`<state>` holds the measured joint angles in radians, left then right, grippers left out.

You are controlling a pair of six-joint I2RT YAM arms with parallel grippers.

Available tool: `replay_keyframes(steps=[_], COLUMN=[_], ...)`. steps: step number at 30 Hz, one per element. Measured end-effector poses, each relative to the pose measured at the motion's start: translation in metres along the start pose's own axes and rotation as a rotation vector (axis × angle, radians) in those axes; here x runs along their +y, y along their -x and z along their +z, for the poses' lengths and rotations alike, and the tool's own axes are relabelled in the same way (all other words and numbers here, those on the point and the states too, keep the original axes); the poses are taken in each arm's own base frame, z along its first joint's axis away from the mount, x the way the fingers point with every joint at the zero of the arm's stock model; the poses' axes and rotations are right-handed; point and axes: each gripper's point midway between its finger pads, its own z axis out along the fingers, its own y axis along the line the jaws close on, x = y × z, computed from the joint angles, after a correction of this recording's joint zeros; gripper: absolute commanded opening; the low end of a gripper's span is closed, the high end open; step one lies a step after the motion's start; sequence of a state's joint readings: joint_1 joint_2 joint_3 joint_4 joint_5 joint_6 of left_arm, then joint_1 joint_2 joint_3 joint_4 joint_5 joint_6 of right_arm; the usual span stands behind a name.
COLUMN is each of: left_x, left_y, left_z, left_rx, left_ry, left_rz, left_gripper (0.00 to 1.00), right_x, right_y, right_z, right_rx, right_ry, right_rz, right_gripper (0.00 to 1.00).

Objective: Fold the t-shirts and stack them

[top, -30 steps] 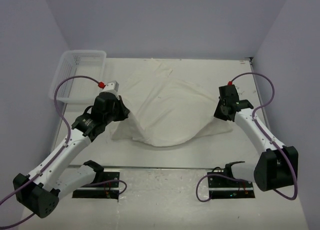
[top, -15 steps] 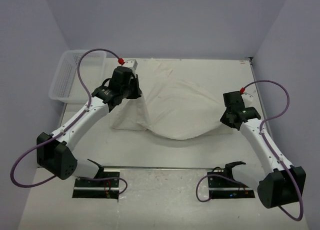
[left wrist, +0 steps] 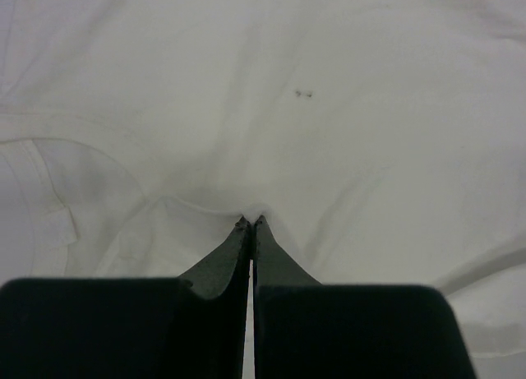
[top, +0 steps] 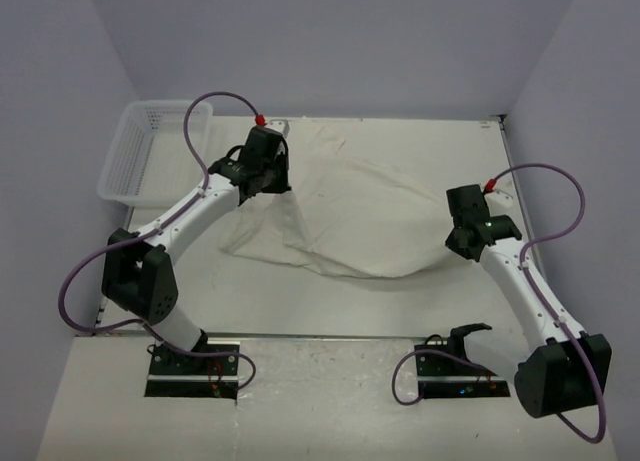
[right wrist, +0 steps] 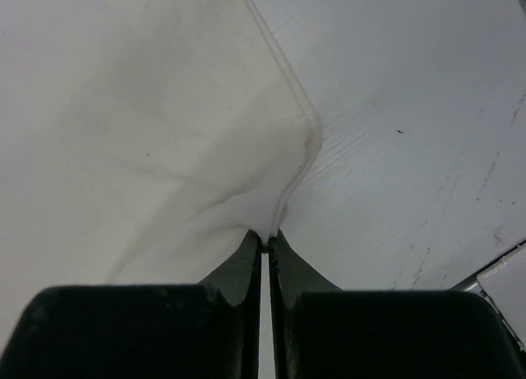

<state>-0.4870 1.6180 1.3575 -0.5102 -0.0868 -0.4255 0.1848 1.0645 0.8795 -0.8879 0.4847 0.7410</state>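
No legible writing found anywhere.

Searched the cream t-shirt (top: 360, 216), the white mesh basket (top: 112, 171) and the arm housings in all three views without finding a letter, number, brand or label. Noted only two tiny dark specks (left wrist: 304, 93) on the cloth in the left wrist view, too small to read as any mark or print.
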Motion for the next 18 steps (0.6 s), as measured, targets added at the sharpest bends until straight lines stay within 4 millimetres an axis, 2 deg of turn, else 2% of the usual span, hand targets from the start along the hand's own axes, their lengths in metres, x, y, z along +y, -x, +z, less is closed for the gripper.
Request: replay_keyframes(steps=[3,5,7,10,12,14,15,16,17,18], left_x=[0.01,0.017,0.023,0.024,0.02,0.014,0.011,0.006,0.004,0.001], left_y=[0.002,0.009,0.017,0.037,0.057,0.085,0.101,0.126,0.138,0.157], left_z=[0.0,-0.004,-0.012,-0.034,-0.057,-0.088,-0.107,-0.14,-0.155,-0.182], left_rx=[-0.005,-0.026,-0.06,-0.131,-0.203,-0.297,-0.353,-0.444,-0.49,-0.562], left_ry=[0.03,0.054,0.072,0.076,0.059,0.034,0.021,0.005,-0.003,-0.009], left_rz=[-0.01,-0.019,-0.025,-0.01,0.01,0.04,0.056,0.077,0.079,0.089], left_gripper=[0.0,0.0,0.0,0.0,0.0,0.0,0.0,0.0,0.0,0.0], right_x=[0.0,0.003,0.008,0.026,0.044,0.061,0.068,0.075,0.08,0.083], right_y=[-0.002,0.005,0.02,0.058,0.093,0.129,0.15,0.17,0.189,0.21], right_z=[0.006,0.004,-0.002,-0.022,-0.046,-0.076,-0.098,-0.12,-0.143,-0.174], right_rx=[0.016,0.007,-0.024,-0.105,-0.192,-0.286,-0.341,-0.402,-0.468,-0.54], right_ry=[-0.023,-0.018,-0.002,0.066,0.155,0.251,0.303,0.357,0.404,0.458], right_rz=[-0.022,-0.039,-0.056,-0.069,-0.074,-0.076,-0.084,-0.084,-0.078,-0.088], right_gripper=[0.0,0.0,0.0,0.0,0.0,0.0,0.0,0.0,0.0,0.0])
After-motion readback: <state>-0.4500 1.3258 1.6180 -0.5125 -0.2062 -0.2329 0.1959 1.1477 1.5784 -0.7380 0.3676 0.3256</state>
